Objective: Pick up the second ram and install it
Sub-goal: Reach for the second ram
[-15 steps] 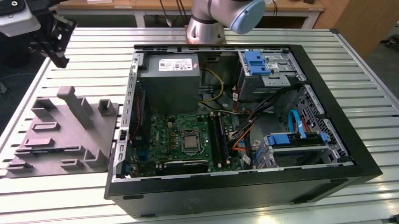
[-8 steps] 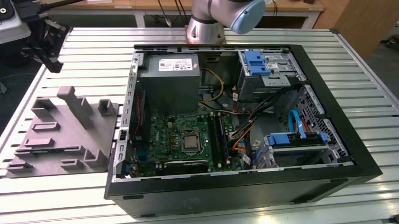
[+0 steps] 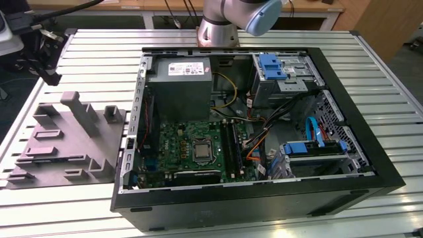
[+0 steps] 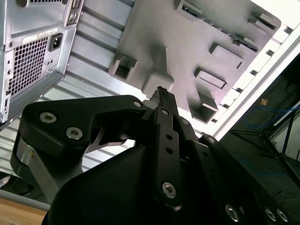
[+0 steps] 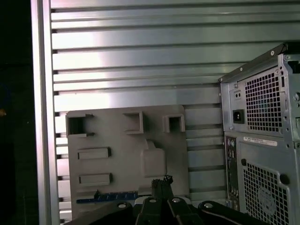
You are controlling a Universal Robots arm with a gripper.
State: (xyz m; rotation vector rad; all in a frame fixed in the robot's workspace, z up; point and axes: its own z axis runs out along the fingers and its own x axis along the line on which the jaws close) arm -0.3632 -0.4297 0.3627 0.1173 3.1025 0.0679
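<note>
Here, the jaws (pressed together, empty) hang over one gray tray (image 5: 117, 140) bearing one blue ram (image 5: 110, 197).

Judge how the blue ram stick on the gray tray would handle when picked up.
The ram stick looks thin and flat, so it is probably light and stiff, yet fragile if bent. It lies low along the gray tray, so it is likely awkward to grip except by its edges.

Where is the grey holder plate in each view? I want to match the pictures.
Exterior view: the grey holder plate lies at the exterior view's left of the open computer case.
Second wrist view: the plate is beyond the gripper, beside the case's rear panel.
First wrist view: beyond the gripper, beside the case's rear panel.
Shared landmark: the computer case.
</note>
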